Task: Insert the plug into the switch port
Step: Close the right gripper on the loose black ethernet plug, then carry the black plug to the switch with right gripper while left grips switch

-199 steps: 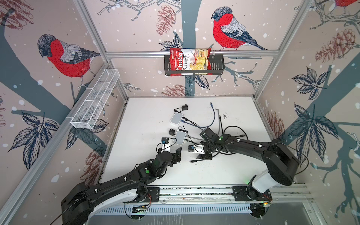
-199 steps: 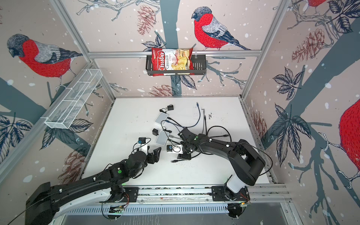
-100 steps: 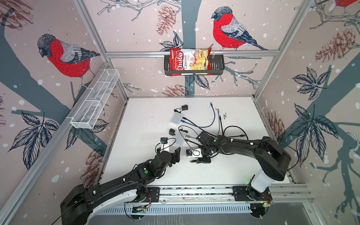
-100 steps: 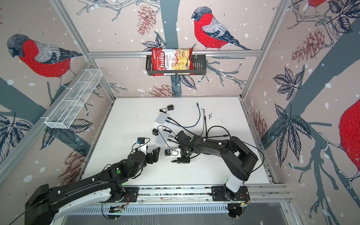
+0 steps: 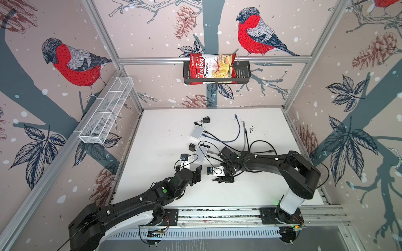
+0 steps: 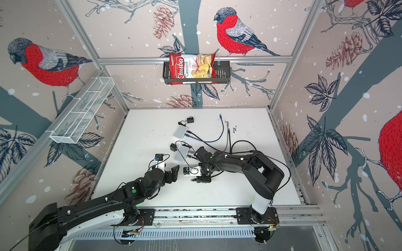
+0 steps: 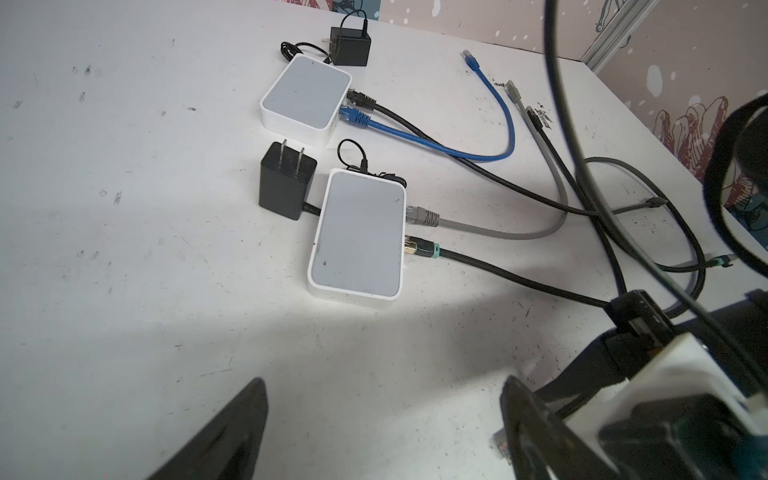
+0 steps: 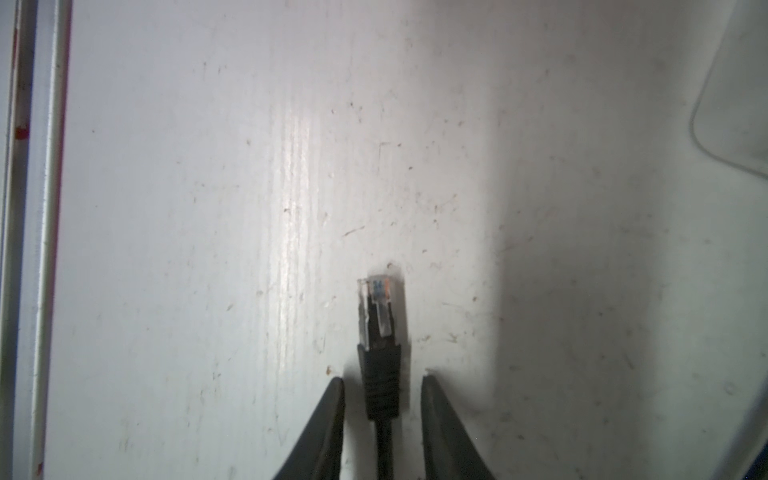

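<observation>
The plug (image 8: 380, 316) has a clear tip and a black boot, and it lies flat on the white surface (image 8: 208, 208) with its black cable. The nearer switch (image 7: 359, 237), white with a grey top, already holds two plugs.

Plug (image 8: 380, 328) lies on table (image 8: 208, 208) between fingers (image 8: 328, 419).

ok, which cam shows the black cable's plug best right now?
Right wrist: the plug sits centred and close, clear tip visible, lying on the table between the right gripper fingers with gaps either side. Top views show just its end, small, poking out left of that gripper. Left wrist shows only its blurred tip.
</observation>
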Motion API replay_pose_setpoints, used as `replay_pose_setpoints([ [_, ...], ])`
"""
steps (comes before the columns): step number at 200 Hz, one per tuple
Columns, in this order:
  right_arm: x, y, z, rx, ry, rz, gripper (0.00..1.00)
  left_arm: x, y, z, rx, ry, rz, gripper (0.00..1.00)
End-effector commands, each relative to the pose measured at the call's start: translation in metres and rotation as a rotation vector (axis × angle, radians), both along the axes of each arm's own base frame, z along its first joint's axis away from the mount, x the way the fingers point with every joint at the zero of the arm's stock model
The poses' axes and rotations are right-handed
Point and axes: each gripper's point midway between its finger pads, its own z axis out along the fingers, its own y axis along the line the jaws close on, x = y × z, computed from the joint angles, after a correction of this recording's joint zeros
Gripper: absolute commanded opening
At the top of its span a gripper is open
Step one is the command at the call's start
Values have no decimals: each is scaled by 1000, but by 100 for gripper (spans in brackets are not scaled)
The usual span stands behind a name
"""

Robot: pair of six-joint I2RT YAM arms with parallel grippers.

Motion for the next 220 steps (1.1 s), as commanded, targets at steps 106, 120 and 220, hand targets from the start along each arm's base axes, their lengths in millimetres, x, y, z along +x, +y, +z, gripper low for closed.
replay_pose_setpoints([
  [106, 9, 0, -5, 10, -115, -48, 1, 8, 6, 4, -45, -10, 65, 90],
  [120, 17, 5, 2, 50, -208, -77, 0, 13, 14, 0, -58, 24, 112, 91],
  [220, 59, 17, 35, 191, -420, -392, 1, 62, 37, -15, -100, 239, 211, 98],
])
